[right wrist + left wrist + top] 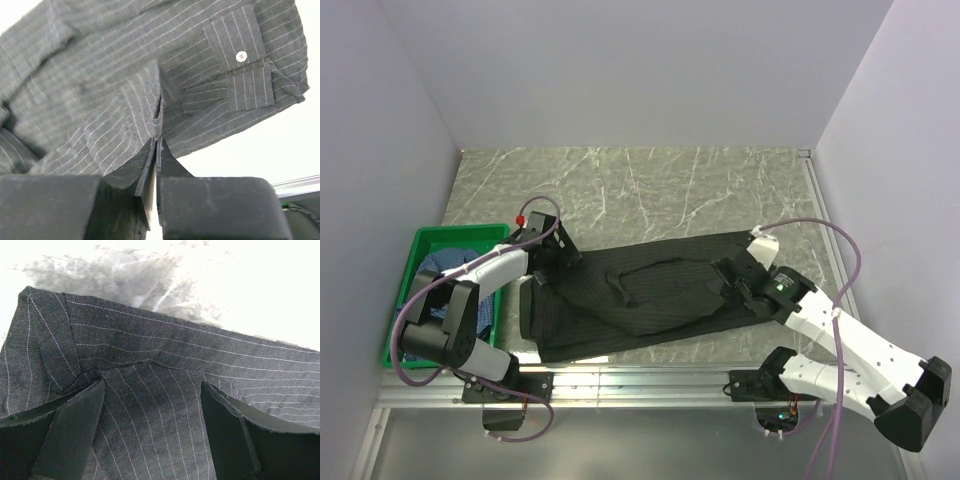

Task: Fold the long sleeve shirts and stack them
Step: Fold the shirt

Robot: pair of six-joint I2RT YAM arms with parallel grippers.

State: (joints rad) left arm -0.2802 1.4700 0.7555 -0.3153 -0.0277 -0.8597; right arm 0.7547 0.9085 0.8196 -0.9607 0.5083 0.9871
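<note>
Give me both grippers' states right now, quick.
Left gripper: open, over the black pinstriped shirt, holding nothing.
Right gripper: shut, pinching a fold of the same shirt.

Two shirts are lying in view: one black shirt [640, 295] and one blue shirt [442, 265]. One crate [460, 232] is sitting on one table [650, 190]. Two arms are reaching in, the left arm [495, 266] and the right arm [860, 350], each carrying one gripper: left gripper [152, 410], right gripper [156, 150]. Two cables are trailing, the left cable [542, 199] and the right cable [810, 222]. One button [241, 56] is showing.
</note>
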